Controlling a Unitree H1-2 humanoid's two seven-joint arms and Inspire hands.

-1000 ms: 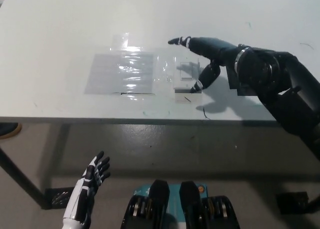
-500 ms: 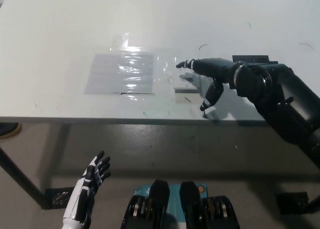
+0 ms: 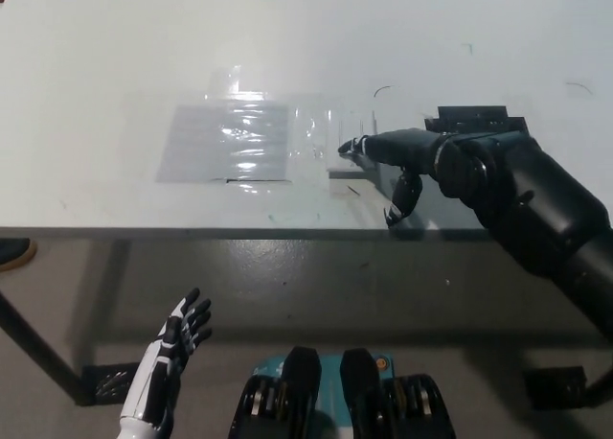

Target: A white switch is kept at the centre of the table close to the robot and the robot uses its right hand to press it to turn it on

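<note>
The white switch (image 3: 342,171) lies on the white table (image 3: 115,65) near its front edge, at the centre. Part of it is hidden under my black right hand (image 3: 400,159), which reaches in from the right. One finger is stretched out leftward, its tip low over the switch's top, and the thumb hangs toward the table edge. Whether the tip touches the switch I cannot tell. The hand holds nothing. My white left hand (image 3: 180,338) rests open at the lower left, below table level.
A shiny patch of clear tape (image 3: 232,140) is stuck to the table left of the switch. The front table edge (image 3: 192,230) runs across the picture, with grey floor and a dark table leg (image 3: 29,338) below it.
My right hand has come down and back toward the front edge, so its fingertip has gone from beyond the switch to just over it. The camera shifted slightly. The left hand has stayed put.
</note>
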